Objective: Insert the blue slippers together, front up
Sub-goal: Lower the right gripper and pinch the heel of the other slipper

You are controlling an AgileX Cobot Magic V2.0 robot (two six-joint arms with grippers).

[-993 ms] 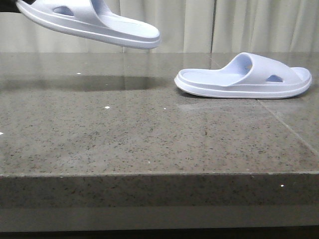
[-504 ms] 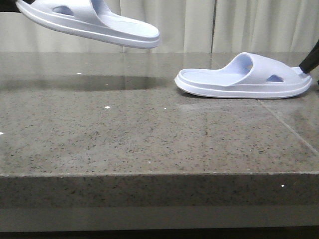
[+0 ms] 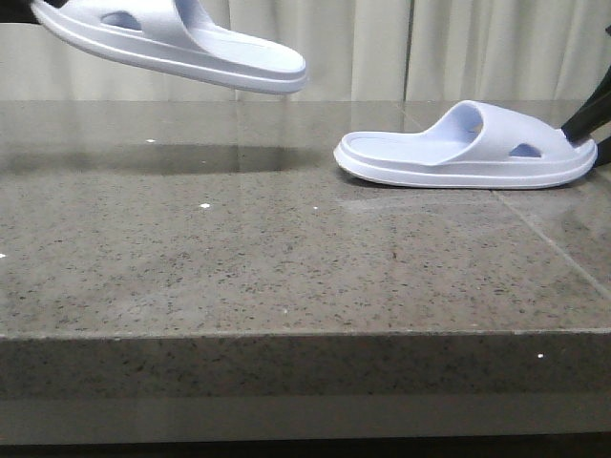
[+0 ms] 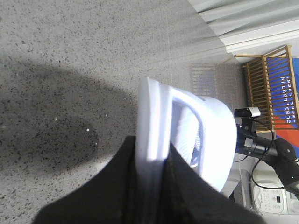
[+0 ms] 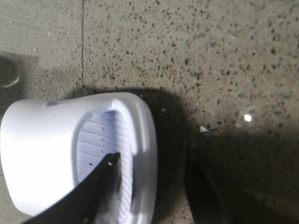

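Note:
One blue slipper [image 3: 181, 43] hangs in the air at the upper left, tilted, heel toward the middle. My left gripper [image 4: 152, 161] is shut on the toe edge of that slipper [image 4: 187, 126]; the gripper itself lies outside the front view. The other blue slipper [image 3: 468, 148] lies flat on the table at the right, toe pointing right. My right gripper [image 5: 152, 163] is open around the toe rim of this slipper [image 5: 56, 154], one finger [image 5: 105, 184] over the ribbed footbed, the other outside the sole. Its dark finger [image 3: 584, 119] shows at the right edge of the front view.
The grey speckled stone table [image 3: 286, 258] spreads under both slippers, its front edge [image 3: 286, 332] close to the camera. Pale curtains [image 3: 382, 48] hang behind. In the left wrist view a wooden crate [image 4: 271, 84] and a camera on a stand [image 4: 247, 113] stand beyond the table.
My right gripper has come into the front view from the right and reached the toe of the lying slipper. The left gripper and its lifted slipper have stayed still.

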